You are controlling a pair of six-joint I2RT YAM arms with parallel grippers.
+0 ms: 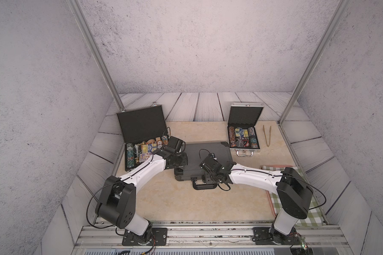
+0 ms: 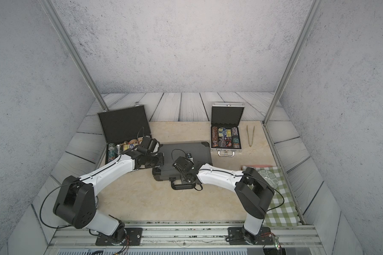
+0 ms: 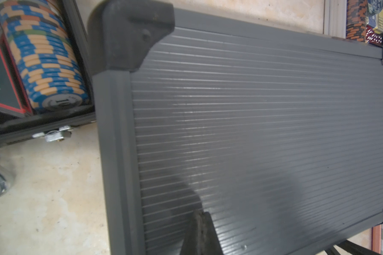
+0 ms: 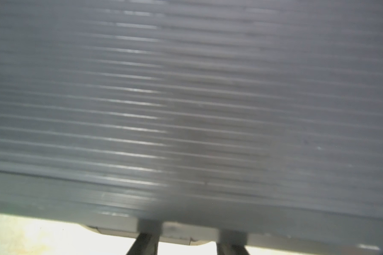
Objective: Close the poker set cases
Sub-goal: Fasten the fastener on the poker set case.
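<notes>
Top view: large dark-grey ribbed case (image 1: 210, 150), black corners, lid down, long axis crosswise to arms; left gripper (image 1: 179, 160) over its left end, right gripper (image 1: 208, 179) at handle edge.
Left wrist view: left gripper (image 3: 200, 229) pinched closed, empty, tip on ribs.
Right wrist view: fingers (image 4: 144, 241) apart, straddling front rim; hold unconfirmed.
Lids up: flat black textured case (image 1: 142, 125) beyond left gripper, small silver aluminium case (image 1: 244, 130) beyond right gripper.

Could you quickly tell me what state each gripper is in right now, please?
Left gripper: shut, empty, tip on the dark-grey ribbed case lid.
Right gripper: open, at that case's front edge, holding nothing.
</notes>
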